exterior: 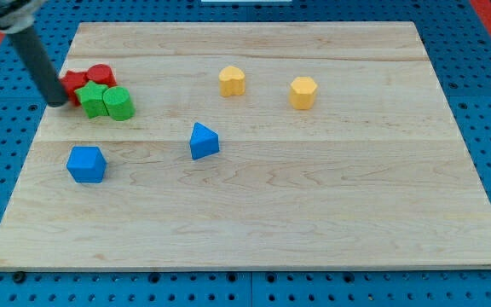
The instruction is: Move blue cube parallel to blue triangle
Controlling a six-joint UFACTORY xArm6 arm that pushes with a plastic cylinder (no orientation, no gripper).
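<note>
The blue cube (86,164) sits on the wooden board at the view's left, below the red and green cluster. The blue triangle (203,141) sits near the board's middle, to the right of the cube and slightly higher. My tip (57,101) is at the board's left edge, touching the left side of the red blocks, above and left of the blue cube. The dark rod slants up to the view's top left corner.
Two red blocks (75,83) (101,75) and two green blocks (93,100) (118,103) form a tight cluster at the upper left. Two yellow blocks (232,81) (303,92) sit at the upper middle. The wooden board (314,213) lies on a blue perforated surface.
</note>
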